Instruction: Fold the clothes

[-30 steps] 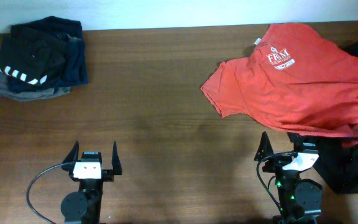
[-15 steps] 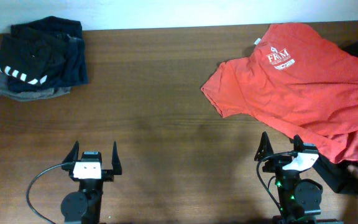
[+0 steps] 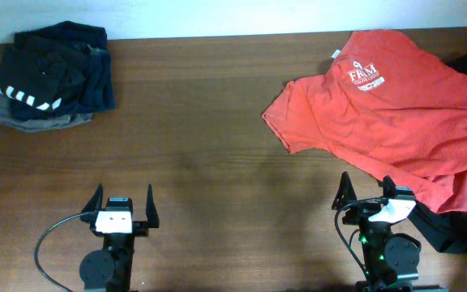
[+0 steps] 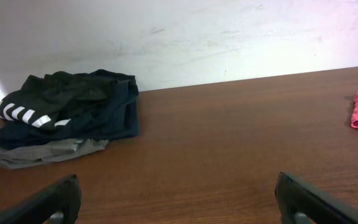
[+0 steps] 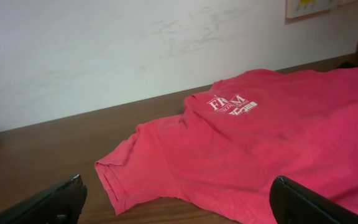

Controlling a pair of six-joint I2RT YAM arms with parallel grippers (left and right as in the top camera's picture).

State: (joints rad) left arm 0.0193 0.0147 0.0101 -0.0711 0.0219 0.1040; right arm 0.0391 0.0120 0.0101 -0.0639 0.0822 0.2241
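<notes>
The left gripper (image 3: pixel 124 195) and right gripper (image 3: pixel 366 189) stand wide and empty, so the right one should tug the orange-red cotton T-shirt (image 3: pixel 387 113) flat first

Changes since the earlier overhead views. The lower right hem (image 3: pixel 454 199) of the T-shirt (image 3: pixel 379 113) lay further up the table a second ago. It now reaches closer to the near edge, with the cloth there drawn out into a longer flap. The black garment (image 3: pixel 460 234) under it shows less than before, only a strip below and right of the hem. The hand seen earlier at the right edge, first at the hem and then lower, has left the view.
</notes>
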